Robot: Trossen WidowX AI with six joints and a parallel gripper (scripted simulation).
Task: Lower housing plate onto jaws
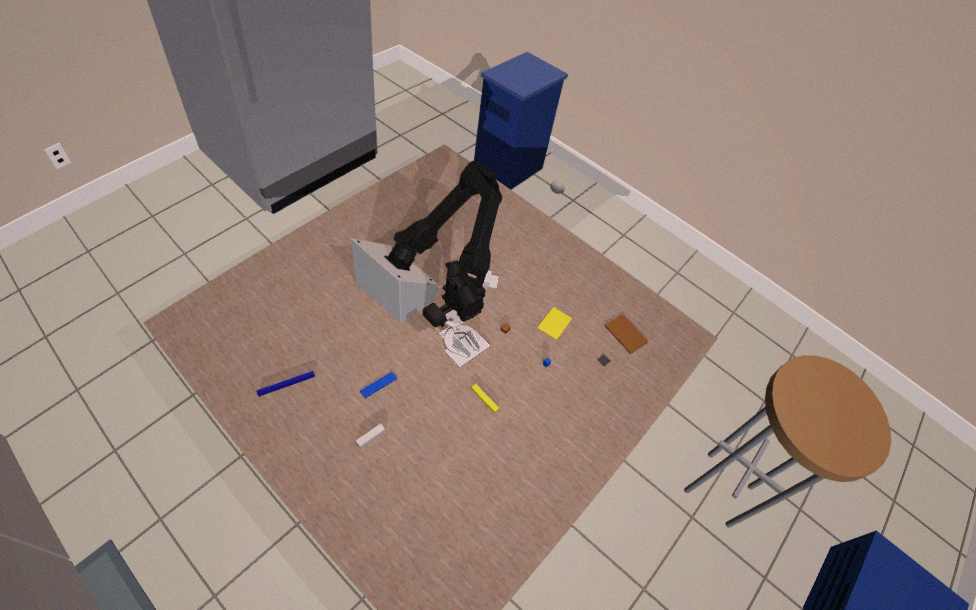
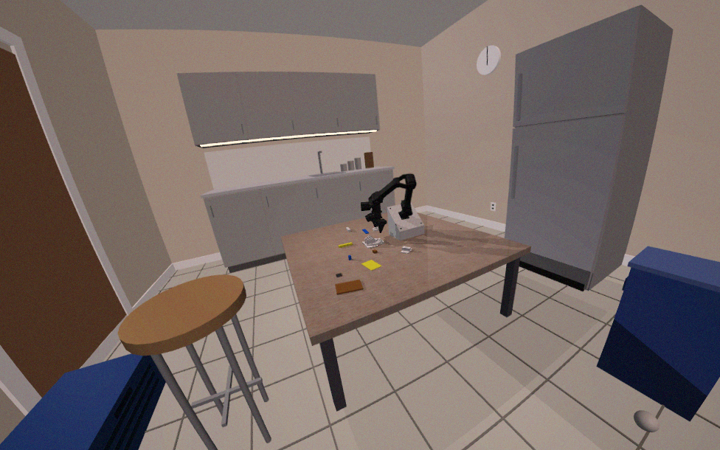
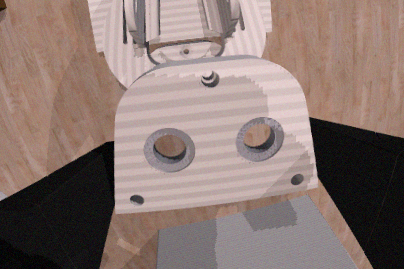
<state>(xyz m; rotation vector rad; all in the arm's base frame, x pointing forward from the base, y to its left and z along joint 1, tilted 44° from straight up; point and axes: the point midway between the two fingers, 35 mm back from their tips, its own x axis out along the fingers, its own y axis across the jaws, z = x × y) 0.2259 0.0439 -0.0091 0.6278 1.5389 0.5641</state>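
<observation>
Top cam high, steep down; ext cam farther, side-on, same table (image 1: 415, 485) (image 2: 440, 274); wrist cam close, facing down.

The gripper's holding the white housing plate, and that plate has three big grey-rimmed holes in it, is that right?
Not quite: the housing plate has two big grey-rimmed holes, not three, as the wrist view shows. The gripper is indeed holding it.

Black arm (image 1: 485, 221) (image 2: 393, 186) is bent high at elbow; gripper (image 1: 452, 314) (image 2: 381, 226) (image 3: 210, 140) is pointed down, fingers held wide apart, closed on load.
</observation>
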